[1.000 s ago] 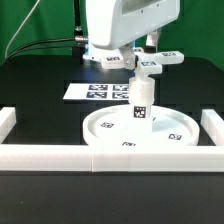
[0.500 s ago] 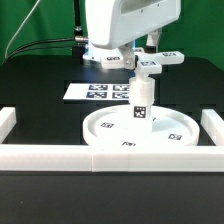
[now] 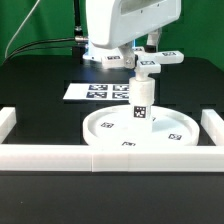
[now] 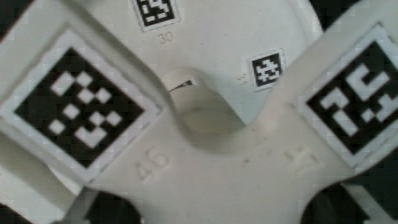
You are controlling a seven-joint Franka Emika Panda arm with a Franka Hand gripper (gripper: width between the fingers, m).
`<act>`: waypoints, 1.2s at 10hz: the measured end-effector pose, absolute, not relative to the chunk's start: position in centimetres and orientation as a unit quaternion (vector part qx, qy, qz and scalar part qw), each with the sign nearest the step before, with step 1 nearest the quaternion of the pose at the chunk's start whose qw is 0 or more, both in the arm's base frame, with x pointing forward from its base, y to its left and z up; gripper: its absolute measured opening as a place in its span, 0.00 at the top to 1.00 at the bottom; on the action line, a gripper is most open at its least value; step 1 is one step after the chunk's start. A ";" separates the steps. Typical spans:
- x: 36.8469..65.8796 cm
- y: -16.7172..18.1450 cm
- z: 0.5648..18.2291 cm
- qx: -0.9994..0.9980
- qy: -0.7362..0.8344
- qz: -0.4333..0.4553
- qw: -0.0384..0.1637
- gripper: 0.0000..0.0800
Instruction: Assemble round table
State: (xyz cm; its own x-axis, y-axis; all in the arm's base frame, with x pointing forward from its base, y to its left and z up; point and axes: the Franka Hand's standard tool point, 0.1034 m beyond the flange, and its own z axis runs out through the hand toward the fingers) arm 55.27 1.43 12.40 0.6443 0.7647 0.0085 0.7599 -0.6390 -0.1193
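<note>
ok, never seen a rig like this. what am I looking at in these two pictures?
A white robot arm with a two-finger gripper is assembling a round table. The wide picture comes from a camera off the arm; the close-up from one on its wrist. On the black tabletop lies the round disc, with the post upright on it. The cross-shaped foot piece sits at the post's top, by the gripper, and fills the wrist view. The gripper clamps it. Behind lies the marker board; white rails border the front.

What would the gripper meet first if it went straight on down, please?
The post, directly below the foot in the gripper; whether they touch is unclear.
</note>
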 end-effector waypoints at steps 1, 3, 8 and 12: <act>55.2 1.3 12.1 -0.905 -0.420 0.023 0.057 0.45; 55.1 1.4 11.7 -0.905 -0.420 0.026 0.058 0.45; 55.0 1.5 10.7 -0.904 -0.421 0.030 0.062 0.45; 55.0 1.5 10.7 -0.904 -0.421 0.030 0.062 0.45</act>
